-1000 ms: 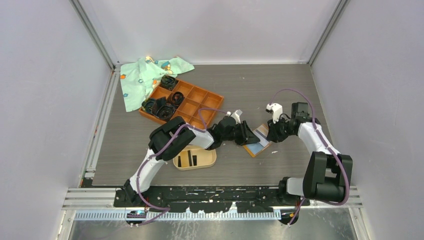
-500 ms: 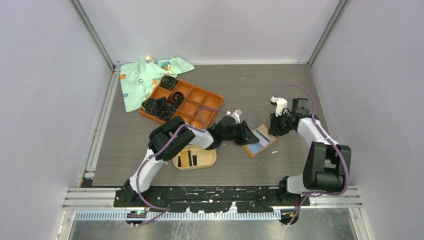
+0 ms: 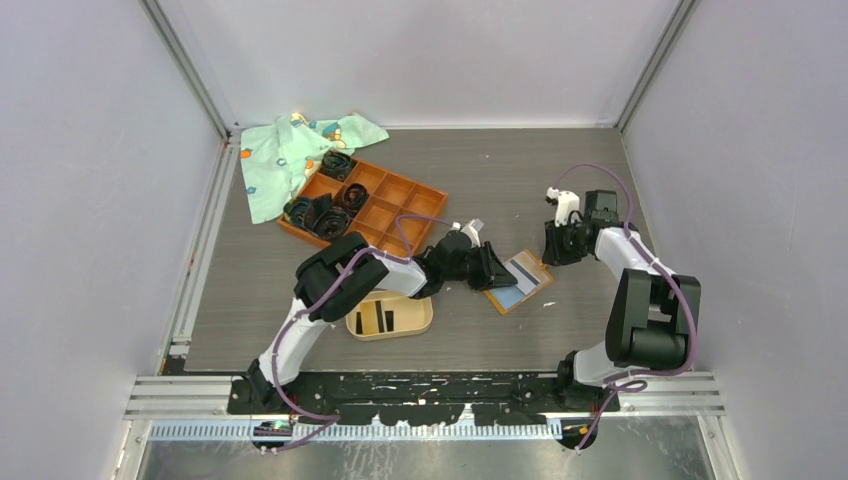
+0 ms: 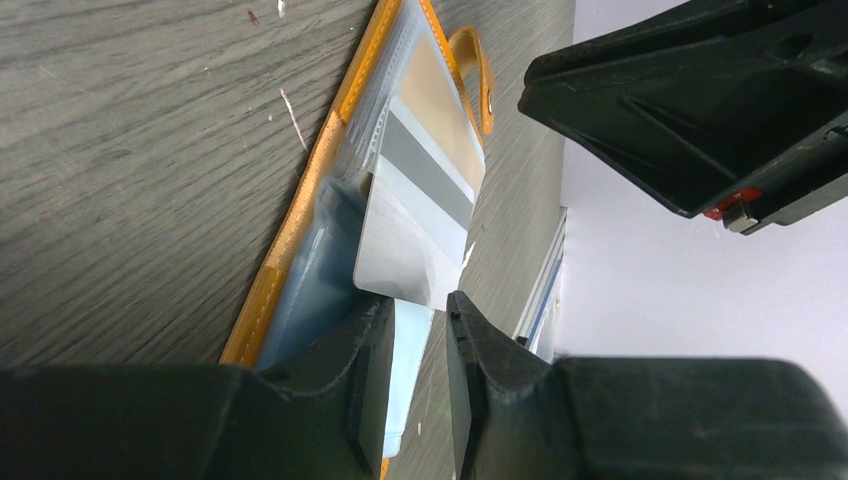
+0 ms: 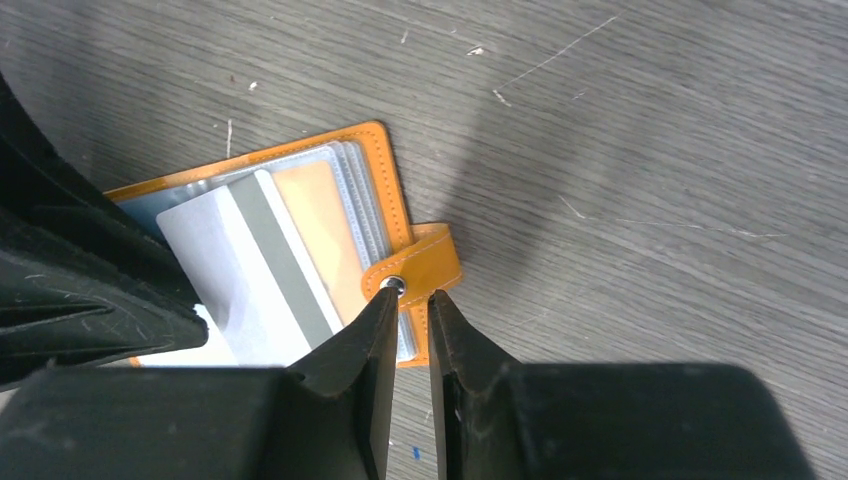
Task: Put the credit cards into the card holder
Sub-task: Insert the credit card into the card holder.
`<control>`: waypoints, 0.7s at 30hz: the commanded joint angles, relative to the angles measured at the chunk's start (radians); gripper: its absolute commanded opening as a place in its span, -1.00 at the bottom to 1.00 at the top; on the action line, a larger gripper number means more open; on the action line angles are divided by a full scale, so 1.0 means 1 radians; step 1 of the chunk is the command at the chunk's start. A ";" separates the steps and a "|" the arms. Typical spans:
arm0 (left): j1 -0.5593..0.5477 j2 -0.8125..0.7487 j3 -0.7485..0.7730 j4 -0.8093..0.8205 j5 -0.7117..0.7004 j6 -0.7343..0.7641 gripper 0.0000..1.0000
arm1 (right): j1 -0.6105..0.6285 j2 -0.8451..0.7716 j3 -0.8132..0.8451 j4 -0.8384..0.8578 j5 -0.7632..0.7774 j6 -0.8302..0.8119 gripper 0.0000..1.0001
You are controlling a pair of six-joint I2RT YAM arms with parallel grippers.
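The orange wallet (image 3: pixel 507 296) lies open on the table, and a pale credit card (image 3: pixel 524 268) with a grey stripe sticks out of its sleeves. My left gripper (image 3: pixel 492 272) is at the wallet's left edge. In the left wrist view its jaws (image 4: pixel 420 300) stand a narrow gap apart, with the card's (image 4: pixel 415 240) near corner at their tips. My right gripper (image 3: pixel 553 243) is just right of the wallet. In the right wrist view it (image 5: pixel 410 295) is nearly shut, empty, above the wallet's snap strap (image 5: pixel 425 262). The beige card holder (image 3: pixel 415 322) has three dark strips (image 3: pixel 385 318) in it.
An orange grid tray (image 3: pixel 405 190) with black coiled bands (image 3: pixel 320 212) stands at the back left. A green patterned cloth (image 3: pixel 285 155) lies behind it. The left gripper's black body (image 5: pixel 70 270) fills the left of the right wrist view.
My right gripper has moved a little towards the back right. The left gripper and the wallet have stayed where they were.
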 commanded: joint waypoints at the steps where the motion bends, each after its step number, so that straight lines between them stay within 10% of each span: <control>1: 0.004 -0.044 -0.019 -0.055 -0.003 0.037 -0.47 | -0.006 0.009 0.060 0.022 0.061 0.024 -0.53; 21: 0.005 0.010 0.095 -0.143 0.001 0.021 -0.79 | 0.060 0.174 0.156 -0.166 0.147 -0.035 -0.66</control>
